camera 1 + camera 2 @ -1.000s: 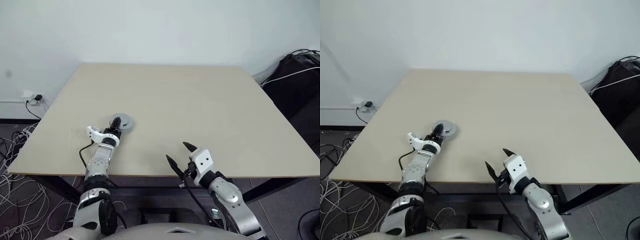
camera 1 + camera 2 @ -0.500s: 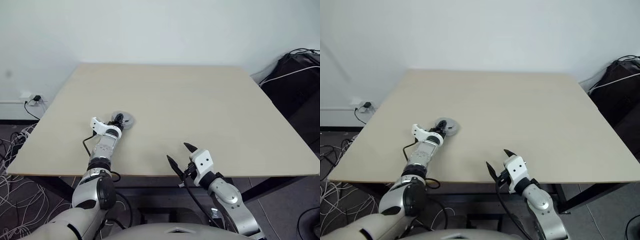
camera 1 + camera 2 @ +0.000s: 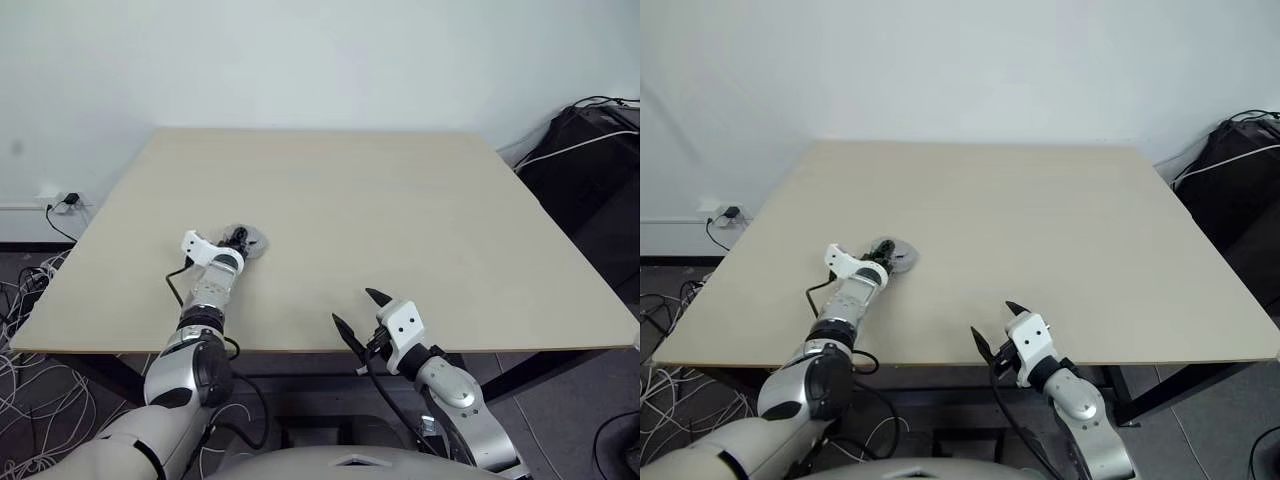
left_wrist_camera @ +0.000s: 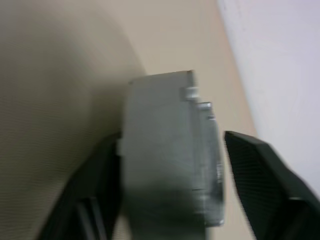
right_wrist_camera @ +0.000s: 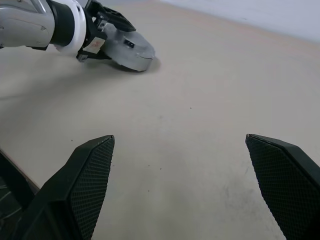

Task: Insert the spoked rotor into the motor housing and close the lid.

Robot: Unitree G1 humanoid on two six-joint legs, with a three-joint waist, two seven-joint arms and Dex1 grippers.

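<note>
A round silver-grey metal unit (image 3: 252, 241) lies on the left part of the tan table (image 3: 400, 210). Its top is a shiny cover, which I take for the lid (image 5: 131, 46) sitting on the motor housing. No copper ring shows, and the spoked rotor is hidden. My left gripper (image 3: 237, 240) straddles the unit edge-on. In the left wrist view one finger (image 4: 95, 185) lies against the unit's (image 4: 170, 150) side. The other finger (image 4: 260, 175) stands off it with a gap. My right gripper (image 3: 352, 306) hovers open over the table's front edge, holding nothing.
Loose cables (image 3: 25, 400) lie on the floor at the left, below a wall socket (image 3: 68, 197). A black bag with cords (image 3: 595, 160) sits past the table's right edge. The table's middle and right are bare.
The left wrist has rolled and the arm has pushed slightly forward. Its fingers have spread wider around the silver unit, which now is partly hidden behind them. The right arm has kept still.
</note>
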